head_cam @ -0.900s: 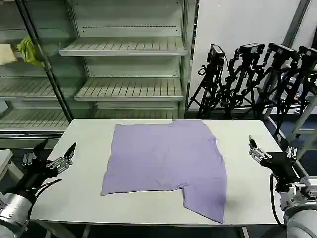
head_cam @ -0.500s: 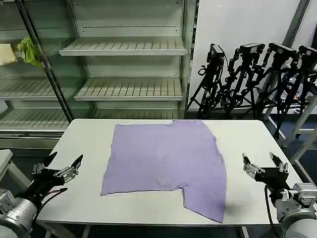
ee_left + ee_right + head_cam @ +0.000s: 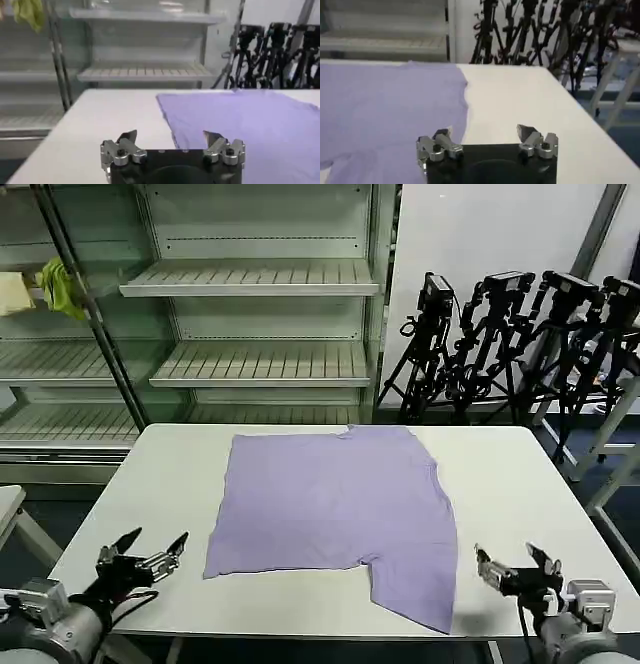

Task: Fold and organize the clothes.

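both arms have drawn back toward the near edge of the bench (image 3: pixel 180 464) since the earlier frames: the left gripper (image 3: pixel 150 548) has come in from the bench's left edge to the near-left corner, and the right gripper (image 3: pixel 512 565) has dropped from beside the shirt's right side to the near-right corner. the lavender t-shirt (image 3: pixel 335 504) has not shifted.

the t-shirt lies spread flat across the middle of the white bench, plain side up, one sleeve trailing toward the near-right edge. no print, label or writing can be read on the fabric as it lies.

the left gripper's fingers (image 3: pixel 128 137) are spread wide and hold nothing. they sit over bare bench, apart from the cloth, with the shirt's near-left corner ahead of them and toward the right. in the left wrist view the shirt's left edge runs away across the bench just inside the line of one fingertip.

the right gripper's fingers (image 3: pixel 525 133) are likewise spread wide and empty, held well above the bench. the trailing sleeve lies just beside them on their left. in the right wrist view one fingertip sits close to the shirt's right edge, the other over bare bench; no fingertip touches the fabric.

behind the bench stand metal shelves (image 3: pixel 250 279), a yellow-green cloth (image 3: pixel 58 286) hanging at their left, and a cluster of black tripods (image 3: pixel 510 344) to the right.
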Action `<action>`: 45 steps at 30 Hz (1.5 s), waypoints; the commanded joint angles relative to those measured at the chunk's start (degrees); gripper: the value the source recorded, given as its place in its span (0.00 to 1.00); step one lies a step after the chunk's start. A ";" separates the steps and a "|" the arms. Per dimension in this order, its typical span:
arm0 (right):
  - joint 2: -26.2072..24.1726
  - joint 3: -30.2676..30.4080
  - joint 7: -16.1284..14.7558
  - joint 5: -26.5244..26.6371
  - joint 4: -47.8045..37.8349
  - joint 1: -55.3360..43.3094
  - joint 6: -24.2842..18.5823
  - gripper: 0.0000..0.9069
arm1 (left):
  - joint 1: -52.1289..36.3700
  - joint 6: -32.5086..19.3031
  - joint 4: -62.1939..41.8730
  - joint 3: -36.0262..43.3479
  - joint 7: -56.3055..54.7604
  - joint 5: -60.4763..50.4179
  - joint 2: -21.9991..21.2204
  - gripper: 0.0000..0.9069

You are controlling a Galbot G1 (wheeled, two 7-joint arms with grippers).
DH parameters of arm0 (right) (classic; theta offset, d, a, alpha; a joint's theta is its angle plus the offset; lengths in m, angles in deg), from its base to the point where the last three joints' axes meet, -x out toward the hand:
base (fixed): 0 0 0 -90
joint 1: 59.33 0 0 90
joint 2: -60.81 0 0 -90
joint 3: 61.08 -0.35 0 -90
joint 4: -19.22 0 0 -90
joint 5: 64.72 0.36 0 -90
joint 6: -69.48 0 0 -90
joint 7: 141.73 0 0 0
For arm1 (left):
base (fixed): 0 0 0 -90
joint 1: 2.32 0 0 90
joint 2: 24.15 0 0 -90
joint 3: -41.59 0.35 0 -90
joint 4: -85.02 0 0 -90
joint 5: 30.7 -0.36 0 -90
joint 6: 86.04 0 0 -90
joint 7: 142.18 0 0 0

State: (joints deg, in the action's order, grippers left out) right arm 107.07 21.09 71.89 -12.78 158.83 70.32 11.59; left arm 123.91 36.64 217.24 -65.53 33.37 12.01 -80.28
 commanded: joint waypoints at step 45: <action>5.24 13.64 2.27 -12.19 3.79 7.82 0.64 0.83 | -4.99 -0.02 -8.31 14.16 1.76 -6.90 -2.98 1.00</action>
State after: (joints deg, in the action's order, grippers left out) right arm 112.36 34.91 74.00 -24.71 162.14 77.31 12.06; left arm 118.99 36.46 209.31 -51.77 35.15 5.08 -83.33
